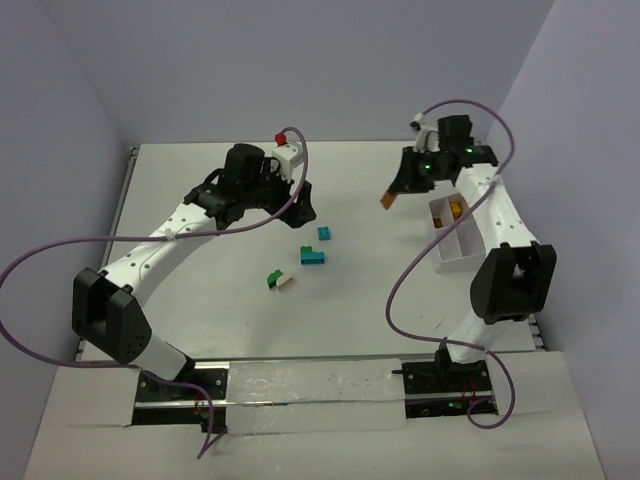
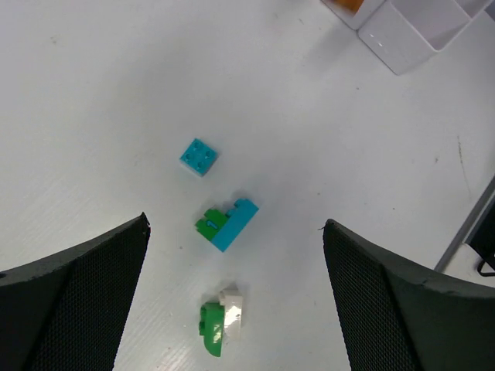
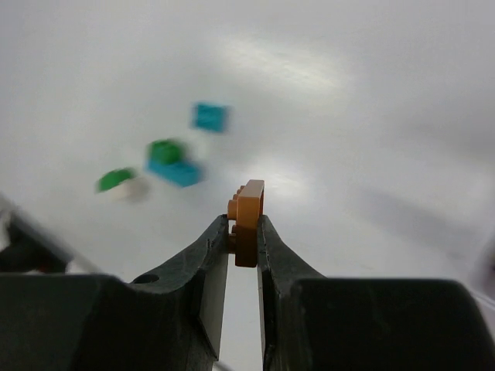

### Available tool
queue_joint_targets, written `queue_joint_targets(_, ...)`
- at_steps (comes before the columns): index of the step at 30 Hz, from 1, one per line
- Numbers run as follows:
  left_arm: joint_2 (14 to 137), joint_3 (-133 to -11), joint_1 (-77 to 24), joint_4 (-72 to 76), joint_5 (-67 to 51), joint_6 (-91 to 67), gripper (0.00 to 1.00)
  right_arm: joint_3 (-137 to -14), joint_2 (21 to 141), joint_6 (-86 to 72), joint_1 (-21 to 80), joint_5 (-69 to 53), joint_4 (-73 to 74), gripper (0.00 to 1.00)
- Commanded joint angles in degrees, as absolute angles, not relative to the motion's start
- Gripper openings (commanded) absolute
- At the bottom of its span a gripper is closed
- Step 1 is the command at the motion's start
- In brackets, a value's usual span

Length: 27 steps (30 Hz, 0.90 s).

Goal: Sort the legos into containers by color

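Brown brick point(image 3: 247, 220) is pinched edge-on between the fingertips of the right gripper point(image 3: 244, 236), with its studs turned toward the left finger. It is held clear of the table point(image 1: 350, 300). The white tray point(image 1: 458, 252) is seen just to that gripper's right, partly under the right forearm. Orange and yellow pieces point(image 1: 455, 208) are seen in its far compartment.

Left gripper point(image 1: 303, 205) is spread wide, with nothing gripped, and is hung above the loose bricks. A teal-and-green pair point(image 2: 226, 224) is seen on the table in line with the gap between its fingertips. A single teal brick point(image 2: 199, 156) is seen just beyond them. A green-and-white pair point(image 2: 219, 325) lies further back between the fingers. All three are apart from one another. The tray corner is seen well ahead and to the right of this gripper.
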<state>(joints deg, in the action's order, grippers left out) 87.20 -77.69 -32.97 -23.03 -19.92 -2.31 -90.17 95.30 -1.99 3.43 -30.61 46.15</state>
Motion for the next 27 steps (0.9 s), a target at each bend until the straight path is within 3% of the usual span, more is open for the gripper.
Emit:
queue_joint_targets(1,87.7,-78.7,-32.9,-21.8,-17.9,-3.2,0.99,-94.0,90.8,10.0,0.4,-7.6,48.8,0.00)
queue_joint_targets(12,90.8,-79.9,-32.9,-22.3,-17.9,-3.8,0.99,-96.3,98.4,14.7,-3.5,4.7,49.3,0.00)
queue_joint_targets(27,90.8,-79.0,-32.8,-21.9,-16.9,-3.8,0.99,-97.3,103.8,14.1,-3.9,0.3,50.8,0.00)
